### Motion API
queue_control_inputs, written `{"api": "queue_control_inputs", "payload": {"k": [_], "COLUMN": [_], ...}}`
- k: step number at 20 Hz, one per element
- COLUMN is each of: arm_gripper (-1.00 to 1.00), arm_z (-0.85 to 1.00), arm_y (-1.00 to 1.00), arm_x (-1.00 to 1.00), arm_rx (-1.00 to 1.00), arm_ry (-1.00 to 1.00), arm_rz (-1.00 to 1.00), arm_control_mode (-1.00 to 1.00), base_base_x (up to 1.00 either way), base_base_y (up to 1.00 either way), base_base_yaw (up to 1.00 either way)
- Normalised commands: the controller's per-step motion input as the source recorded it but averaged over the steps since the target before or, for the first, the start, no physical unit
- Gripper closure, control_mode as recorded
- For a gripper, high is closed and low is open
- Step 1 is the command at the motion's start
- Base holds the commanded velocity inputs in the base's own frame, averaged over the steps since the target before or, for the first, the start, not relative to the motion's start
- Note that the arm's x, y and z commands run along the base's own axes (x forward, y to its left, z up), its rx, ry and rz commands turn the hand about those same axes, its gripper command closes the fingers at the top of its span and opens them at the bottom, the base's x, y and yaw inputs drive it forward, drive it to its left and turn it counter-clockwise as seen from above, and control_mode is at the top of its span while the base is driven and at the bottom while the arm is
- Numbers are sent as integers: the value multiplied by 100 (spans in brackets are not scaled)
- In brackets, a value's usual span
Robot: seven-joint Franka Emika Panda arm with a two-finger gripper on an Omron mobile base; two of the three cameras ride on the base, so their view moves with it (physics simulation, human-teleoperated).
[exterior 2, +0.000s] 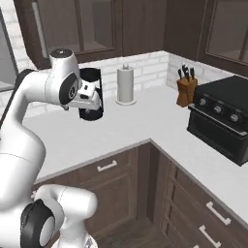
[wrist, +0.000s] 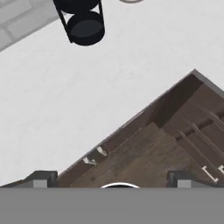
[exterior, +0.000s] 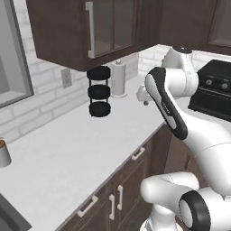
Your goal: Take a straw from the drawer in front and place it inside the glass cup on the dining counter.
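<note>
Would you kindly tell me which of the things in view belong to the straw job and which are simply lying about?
For the job:
- drawer, closed, under the worktop
- end effector, open, holding nothing

Just lying about:
- black tiered rack
- paper towel roll
- knife block
- black cooker
- mug
</note>
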Motion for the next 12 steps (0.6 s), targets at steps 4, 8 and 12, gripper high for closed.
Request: {"api": "queue_control_inputs", "payload": {"k": [4, 8, 12], "arm_gripper": [-100, -100, -100], "arm_z": [0, 0, 0], "arm_y": [0, 0, 0], "arm_x": [0, 0, 0], "arm_rx": [0, 0, 0], "arm_ry": [0, 0, 0], "arm_rz": [0, 0, 0], "arm_control_mode": [100, 100, 100], "base_base_x": [-1, 0, -1], "base_base_y": [74, 62, 8], "base_base_yaw": [-45, -37, -18]}}
